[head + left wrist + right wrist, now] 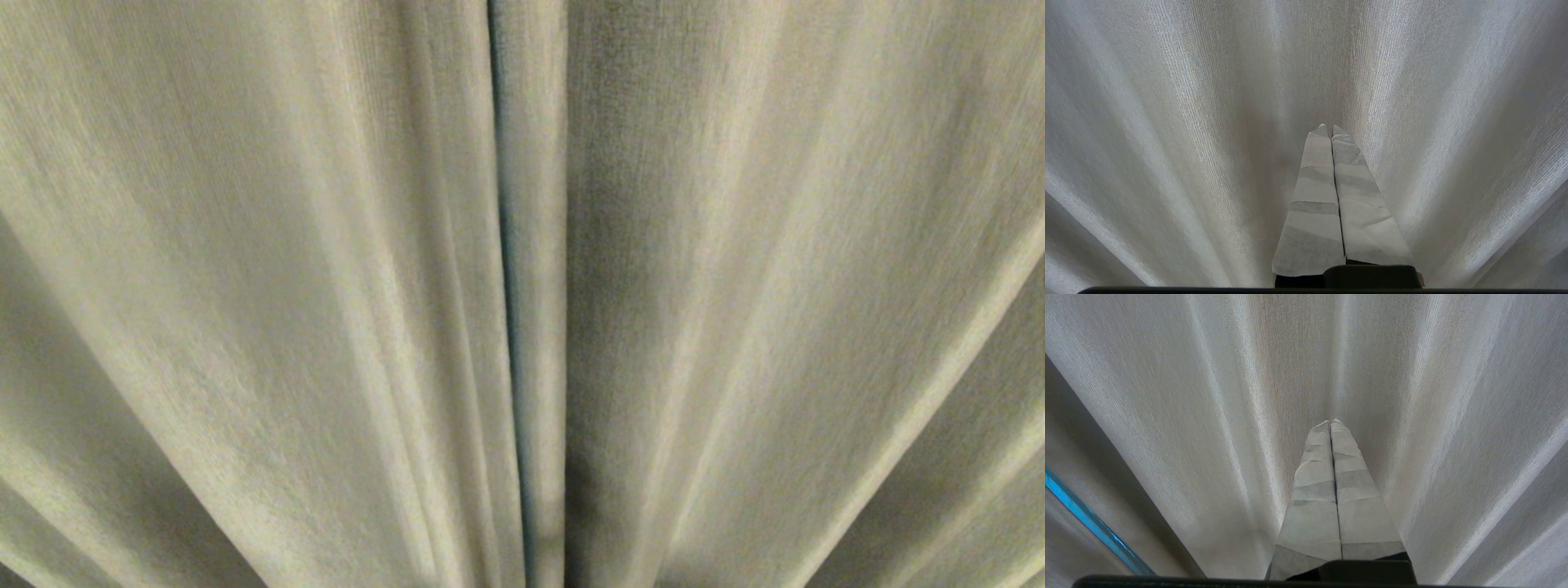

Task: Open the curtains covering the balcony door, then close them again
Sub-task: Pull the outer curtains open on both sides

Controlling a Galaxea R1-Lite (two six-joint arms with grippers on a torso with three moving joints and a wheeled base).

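- curtains [326, 327] drawn together, filling my head view; thin dark seam at center
- left gripper [1329, 130] pressed together, holding nothing, pointing at fabric
- right gripper [1330, 424] same

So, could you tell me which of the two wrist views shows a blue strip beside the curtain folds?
The right wrist view: a thin blue strip runs beside the curtains, away from the shut right gripper. The left wrist view shows only folds.

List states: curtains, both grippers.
curtains: drawn shut, two panels meeting at a narrow centre seam, hanging in vertical folds
left gripper: shut, empty, pointing at the fabric
right gripper: shut, empty, pointing at the fabric
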